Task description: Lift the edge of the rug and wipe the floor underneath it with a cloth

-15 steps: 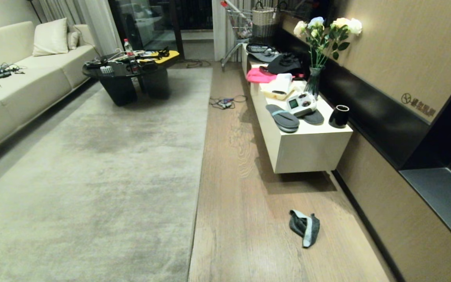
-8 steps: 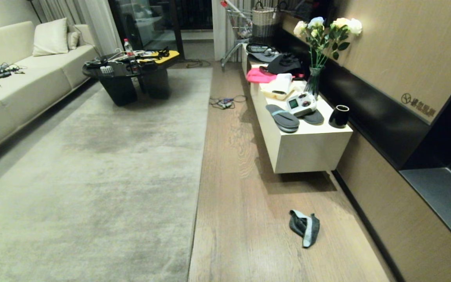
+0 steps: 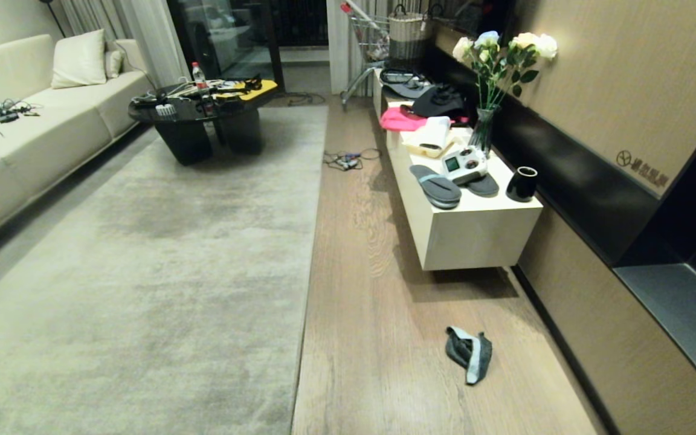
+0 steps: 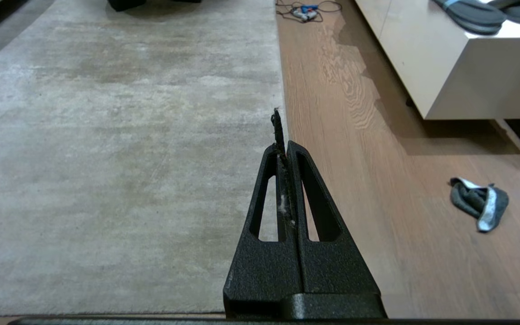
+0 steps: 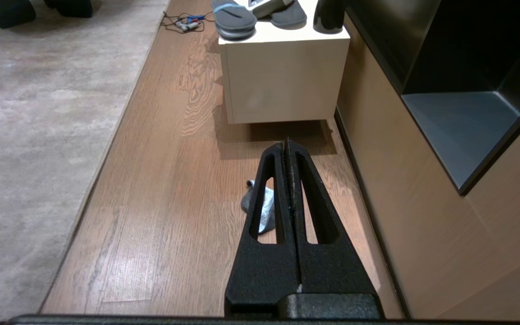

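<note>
Right of the rug [image 3: 142,254], the cloth [image 3: 469,353] lies untouched; only the view tilted, both grippers [image 4: 282,135] [image 5: 287,146] pressed together, nothing begun.

A white bench [image 3: 475,232] along the right wall carries grey slippers [image 3: 435,183], a black cup [image 3: 521,183], a vase of roses [image 3: 493,84] and pink fabric [image 3: 401,118], while a dark table [image 3: 200,118] and cream sofa [image 3: 28,133] stand far left, cables [image 3: 343,159] between.
</note>
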